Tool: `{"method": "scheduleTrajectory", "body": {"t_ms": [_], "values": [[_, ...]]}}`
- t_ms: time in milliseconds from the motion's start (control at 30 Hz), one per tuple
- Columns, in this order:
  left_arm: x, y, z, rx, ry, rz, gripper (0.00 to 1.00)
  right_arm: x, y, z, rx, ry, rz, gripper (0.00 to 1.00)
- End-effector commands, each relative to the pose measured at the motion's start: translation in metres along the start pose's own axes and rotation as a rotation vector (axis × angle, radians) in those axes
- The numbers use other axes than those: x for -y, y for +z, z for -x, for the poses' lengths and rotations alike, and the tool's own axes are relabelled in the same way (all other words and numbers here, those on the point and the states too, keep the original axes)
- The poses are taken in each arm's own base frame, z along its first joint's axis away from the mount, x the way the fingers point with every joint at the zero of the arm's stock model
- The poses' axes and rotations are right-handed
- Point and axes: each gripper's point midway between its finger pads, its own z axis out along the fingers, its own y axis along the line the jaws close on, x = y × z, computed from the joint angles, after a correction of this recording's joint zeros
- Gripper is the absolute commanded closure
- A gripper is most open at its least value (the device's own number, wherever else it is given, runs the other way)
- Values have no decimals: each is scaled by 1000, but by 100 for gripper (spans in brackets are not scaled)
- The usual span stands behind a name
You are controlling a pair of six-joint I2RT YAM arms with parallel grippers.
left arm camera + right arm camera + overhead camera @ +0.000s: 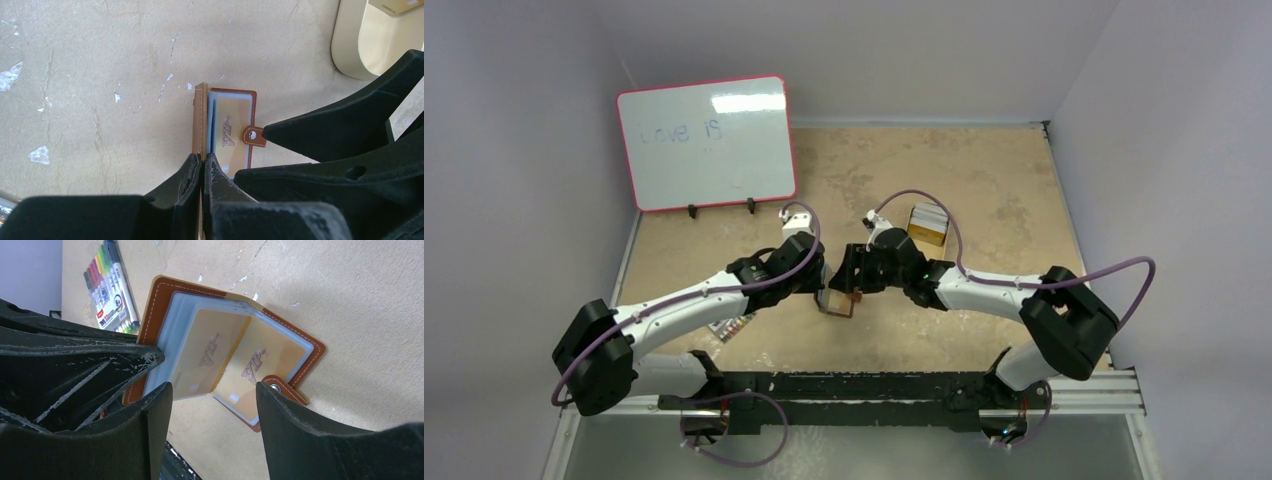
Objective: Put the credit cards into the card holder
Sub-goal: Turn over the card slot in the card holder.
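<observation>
The likeliest failure is the card holder (156, 315) twisting loose. The left tool (202, 164) is pressed together on only the edge of one brown cover, so a sideways nudge from the right tool (215, 399) could lever it out. The right tool is spread and holds nothing. One of its fingers (300, 430) sits right at the snap tab (287, 390), which could snag and drag the holder shut. The clear sleeves may also flop closed. The holder is open over the surface (360, 315), between the right tool's fingers, with one gold card (207, 352) showing in its sleeves. The tan tin (927, 239) stands apart, behind the right arm.
</observation>
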Motion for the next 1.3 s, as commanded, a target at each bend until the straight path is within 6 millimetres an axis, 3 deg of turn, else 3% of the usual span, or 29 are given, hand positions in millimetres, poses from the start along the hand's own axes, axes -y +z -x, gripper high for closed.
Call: {"method": "scheduleTrajectory", "body": {"t_ms": [0,333,567,800,1067,1133,1267], "values": [[18,-3,19,51,-29,-29,100,-4,-2,10,51,10,8,35],[13,-2,18,65,-48,-15,100,4,-6,13,60,39,-59,34],[7,-4,14,78,-101,-30,100,20,-26,30,124,-28,-173,35],[2,4,3,15,-237,-165,100,41,-50,70,158,-270,-297,34],[5,2,-1,-17,-300,-298,100,84,-76,128,171,-465,-478,34],[10,0,-4,-35,-307,-334,100,85,-82,150,200,-537,-508,34],[16,-2,-8,-58,-305,-378,100,103,-76,155,125,-699,-566,35]]}}
